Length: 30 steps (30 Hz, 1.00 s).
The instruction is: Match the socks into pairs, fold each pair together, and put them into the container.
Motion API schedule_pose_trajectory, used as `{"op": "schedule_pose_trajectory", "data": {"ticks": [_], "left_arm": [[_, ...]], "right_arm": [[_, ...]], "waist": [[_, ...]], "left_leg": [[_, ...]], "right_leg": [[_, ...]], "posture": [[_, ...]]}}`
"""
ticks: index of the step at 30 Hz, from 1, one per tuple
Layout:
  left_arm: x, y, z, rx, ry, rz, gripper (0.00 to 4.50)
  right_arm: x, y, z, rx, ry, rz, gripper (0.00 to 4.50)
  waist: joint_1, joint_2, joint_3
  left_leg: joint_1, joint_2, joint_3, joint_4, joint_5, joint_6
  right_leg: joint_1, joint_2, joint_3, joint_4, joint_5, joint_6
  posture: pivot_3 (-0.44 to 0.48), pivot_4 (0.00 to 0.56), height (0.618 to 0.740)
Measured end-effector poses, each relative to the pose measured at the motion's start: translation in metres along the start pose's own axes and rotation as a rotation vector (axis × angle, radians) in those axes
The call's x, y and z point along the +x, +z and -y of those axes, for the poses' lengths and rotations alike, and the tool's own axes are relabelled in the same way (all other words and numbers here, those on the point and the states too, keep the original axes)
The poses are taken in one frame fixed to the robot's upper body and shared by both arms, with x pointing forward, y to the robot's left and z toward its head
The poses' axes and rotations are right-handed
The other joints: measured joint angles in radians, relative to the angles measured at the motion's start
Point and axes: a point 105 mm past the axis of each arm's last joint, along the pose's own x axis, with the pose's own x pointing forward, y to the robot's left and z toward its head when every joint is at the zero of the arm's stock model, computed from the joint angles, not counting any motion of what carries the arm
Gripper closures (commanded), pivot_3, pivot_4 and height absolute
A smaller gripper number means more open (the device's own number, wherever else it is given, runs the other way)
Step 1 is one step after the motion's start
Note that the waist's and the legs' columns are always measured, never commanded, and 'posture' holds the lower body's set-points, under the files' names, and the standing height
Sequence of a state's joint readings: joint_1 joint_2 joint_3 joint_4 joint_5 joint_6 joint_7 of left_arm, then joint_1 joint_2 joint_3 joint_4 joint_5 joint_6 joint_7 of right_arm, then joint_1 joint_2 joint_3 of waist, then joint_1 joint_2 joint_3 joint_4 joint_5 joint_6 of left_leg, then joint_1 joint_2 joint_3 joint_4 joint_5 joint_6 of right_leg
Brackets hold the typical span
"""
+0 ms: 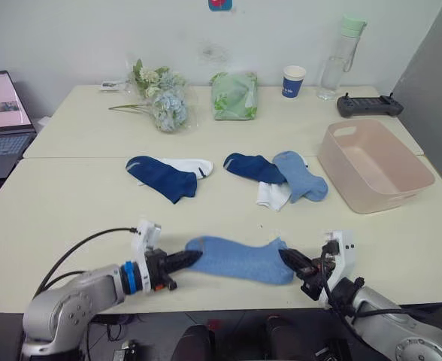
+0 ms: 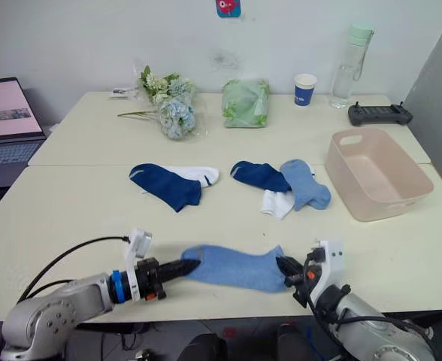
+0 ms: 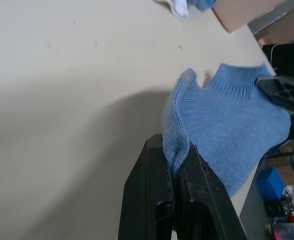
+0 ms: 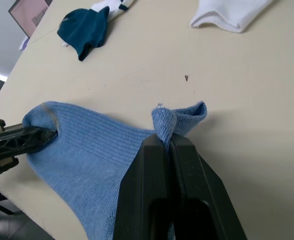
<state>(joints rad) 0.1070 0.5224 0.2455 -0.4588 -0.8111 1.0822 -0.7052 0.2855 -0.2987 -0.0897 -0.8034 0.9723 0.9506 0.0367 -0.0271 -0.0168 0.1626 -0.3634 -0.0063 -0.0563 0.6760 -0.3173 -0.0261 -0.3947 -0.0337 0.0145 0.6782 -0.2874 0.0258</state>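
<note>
Light blue sock [image 1: 240,259] stretched crosswise near the desk's front edge; left gripper [image 1: 189,259] and right gripper [image 1: 289,259] jaws pinching opposite ends; its mate [image 1: 302,175] seemingly lies beyond, toward the container [image 1: 374,167].

Sock [image 1: 240,259] at near table edge; container [image 1: 375,165] far right.

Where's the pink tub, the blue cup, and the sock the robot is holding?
pink tub [image 1: 414,167], left eye view, on its right rim.
blue cup [image 1: 293,83], left eye view, on the middle of its side.
held sock [image 1: 240,259], left eye view, on the middle of its light blue fabric.
</note>
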Motion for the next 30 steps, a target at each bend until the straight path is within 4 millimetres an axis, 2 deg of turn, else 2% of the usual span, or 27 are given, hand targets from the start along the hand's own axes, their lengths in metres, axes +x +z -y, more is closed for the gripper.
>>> {"op": "schedule_pose_trajectory", "data": {"ticks": [8,11,17,24,30], "left_arm": [[-0.001,-0.008,-0.004,0.019,0.055,0.017,4.48],[0.002,-0.022,-0.004,0.005,0.074,0.017,4.48],[0.005,-0.022,-0.004,0.027,0.087,0.023,4.48],[0.011,-0.017,-0.005,0.035,0.107,0.044,4.48],[0.009,-0.017,-0.002,0.044,0.122,0.073,2.94]], "right_arm": [[0.000,-0.007,0.004,-0.056,0.013,-0.022,4.50],[0.000,-0.016,0.007,-0.058,0.006,-0.040,4.50],[0.005,-0.019,0.012,-0.057,-0.004,-0.041,4.50],[0.009,-0.012,0.011,-0.074,0.018,-0.026,4.50],[0.007,-0.013,0.014,-0.063,0.003,-0.028,2.70]], "waist": [[0.000,0.000,0.000],[0.000,0.000,0.000],[0.001,0.000,0.000],[0.001,0.000,0.000],[0.001,0.000,0.000]], "left_leg": [[0.000,0.000,0.000,0.000,0.000,0.000],[0.000,0.000,0.001,0.000,0.000,0.000],[0.000,0.000,0.000,0.000,0.000,0.000],[0.000,0.000,0.000,0.000,0.000,0.000],[0.000,0.000,0.000,0.000,0.000,0.000]], "right_leg": [[0.000,0.000,0.000,-0.002,0.000,0.000],[0.001,0.000,0.000,-0.003,0.000,0.000],[0.001,0.000,0.000,-0.003,0.000,0.000],[0.001,0.000,0.000,-0.003,0.000,0.000],[0.001,0.000,0.000,-0.003,0.000,0.000]], "posture": [[0.000,0.150,0.740],[0.000,0.150,0.740],[0.000,0.150,0.740],[0.000,0.150,0.740],[0.000,0.150,0.740]]}}
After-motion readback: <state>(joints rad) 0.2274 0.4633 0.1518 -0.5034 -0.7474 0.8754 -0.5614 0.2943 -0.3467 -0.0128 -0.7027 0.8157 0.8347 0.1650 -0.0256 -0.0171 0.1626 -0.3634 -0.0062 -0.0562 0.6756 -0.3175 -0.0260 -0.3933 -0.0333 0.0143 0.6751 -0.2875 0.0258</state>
